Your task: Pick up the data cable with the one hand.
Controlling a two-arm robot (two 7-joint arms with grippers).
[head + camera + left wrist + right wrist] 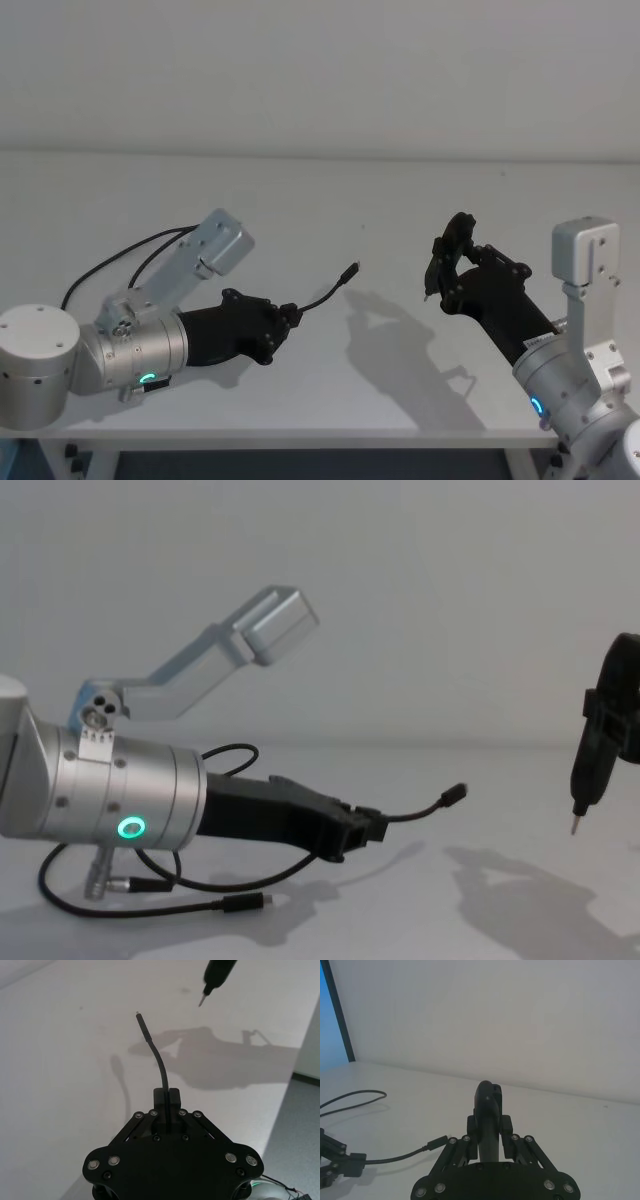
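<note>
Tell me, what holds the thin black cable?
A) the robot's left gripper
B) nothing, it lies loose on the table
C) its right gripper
A: the left gripper is shut on the data cable, its plug end poking out ahead; the right gripper hangs apart.

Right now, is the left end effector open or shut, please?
Shut: the left end effector clamps the cable, whose plug end juts out beyond it.

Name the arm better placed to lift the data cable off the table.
Left. The left gripper is shut on the data cable, with one end jutting out ahead. The right gripper hangs apart from the cable, across the table.
</note>
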